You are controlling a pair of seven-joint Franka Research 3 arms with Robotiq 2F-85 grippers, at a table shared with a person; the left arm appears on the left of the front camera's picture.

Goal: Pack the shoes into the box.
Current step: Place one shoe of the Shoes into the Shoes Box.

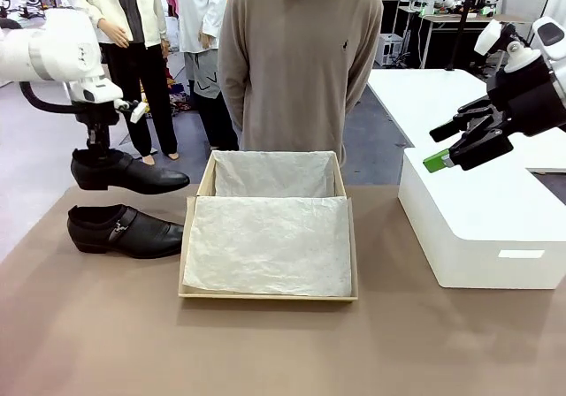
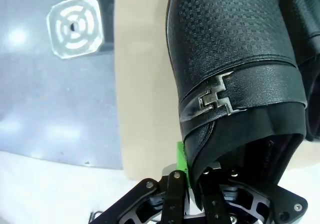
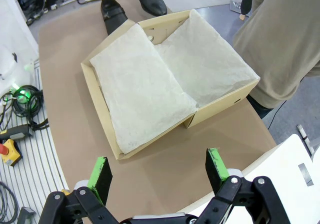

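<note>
Shoes: our left hand (image 1: 99,145) pinches one shoe (image 1: 128,171) by its heel, just above the other shoe (image 1: 124,230) on the desk (image 1: 88,343). Our right hand (image 1: 439,147) is spread; the box (image 1: 265,297) lies between both hands.

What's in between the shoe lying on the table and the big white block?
The open box, lined with white paper, sits between the lying shoe and the white block; the front view shows it.

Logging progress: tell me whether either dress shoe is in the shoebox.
No: the left gripper holds one shoe aloft; the other lies on the table beside the shoebox.
</note>
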